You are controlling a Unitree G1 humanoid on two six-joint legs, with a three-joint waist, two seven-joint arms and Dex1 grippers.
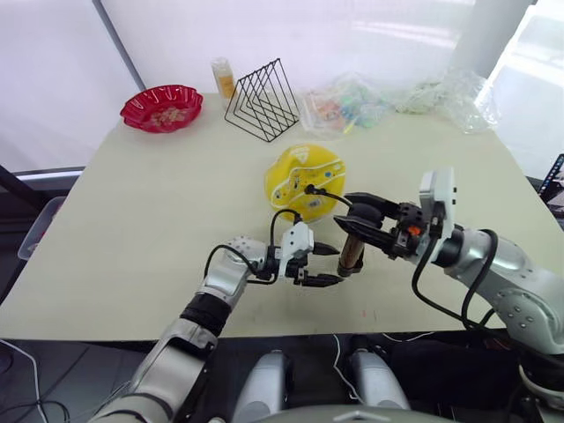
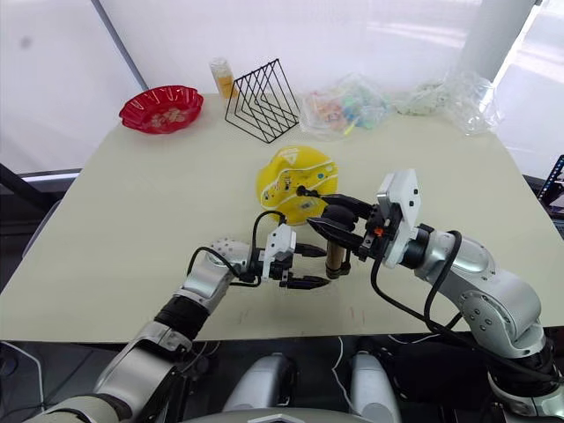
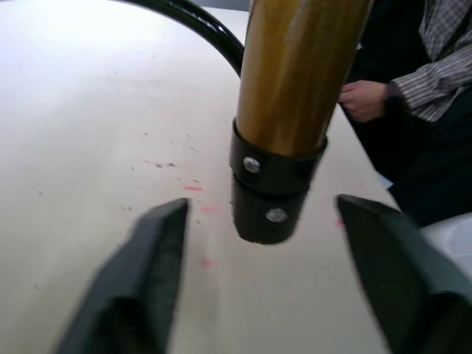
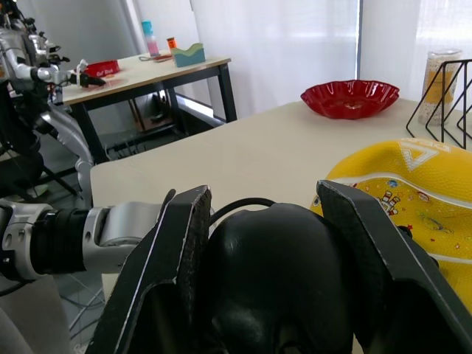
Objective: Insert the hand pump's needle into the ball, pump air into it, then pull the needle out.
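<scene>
A red bowl (image 1: pixel 161 107) sits at the table's (image 1: pixel 132 229) far left, then a wire rack (image 1: pixel 262 100); no writing is readable. Near the front edge, the left gripper (image 1: pixel 322 265) is spread apart beside the hand pump (image 1: pixel 352 253), not touching it. The right gripper (image 1: pixel 359 222) clasps the pump's knob. The yellow ball (image 1: pixel 304 179) lies just behind. The left wrist view adds a person's hand (image 3: pixel 361 99).
</scene>
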